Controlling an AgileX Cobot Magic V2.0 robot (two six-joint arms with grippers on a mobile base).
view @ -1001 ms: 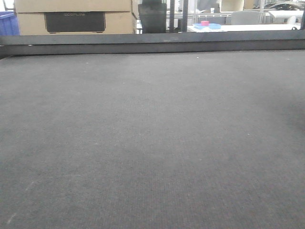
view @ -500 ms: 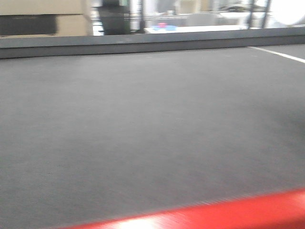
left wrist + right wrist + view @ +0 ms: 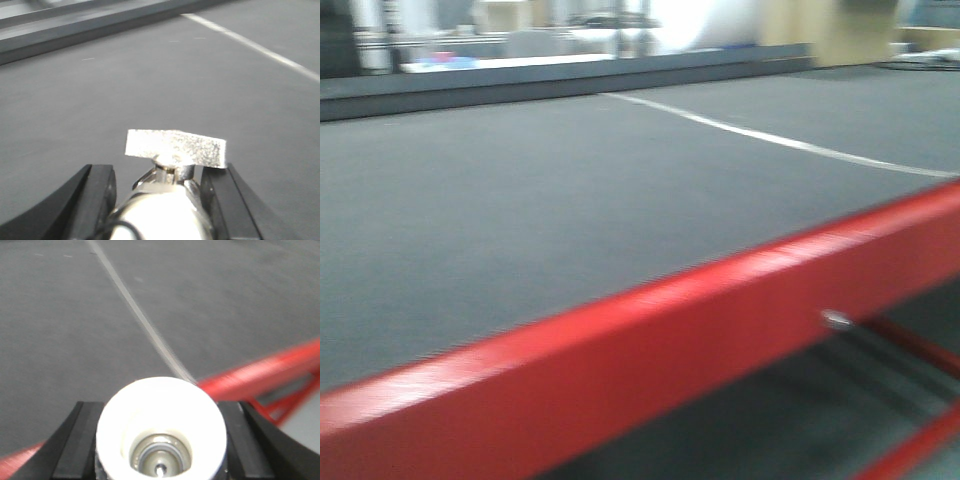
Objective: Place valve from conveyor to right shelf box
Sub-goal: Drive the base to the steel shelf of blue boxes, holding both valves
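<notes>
The conveyor (image 3: 520, 200) is a wide dark grey belt filling the front view, with a dark rail (image 3: 520, 85) along its far edge. Neither gripper shows in the front view. In the left wrist view my left gripper (image 3: 160, 172) is shut on a shiny metal valve (image 3: 175, 147) with a flat T-handle, held above the belt (image 3: 150, 75). In the right wrist view my right gripper (image 3: 161, 410) is shut on a white round-mouthed valve (image 3: 160, 390), its open end facing the camera, above the belt (image 3: 60, 330). The shelf box is out of view.
A red metal beam (image 3: 650, 340) crosses the lower front view diagonally, with darker space and thinner red bars beneath it; it also shows in the right wrist view (image 3: 260, 372). A white line (image 3: 770, 140) runs across the belt. Blurred room clutter lies beyond the rail.
The front view has swung to the right: the cardboard boxes have slid out on the left, the white line has come in, and the red beam has risen across the lower frame.
</notes>
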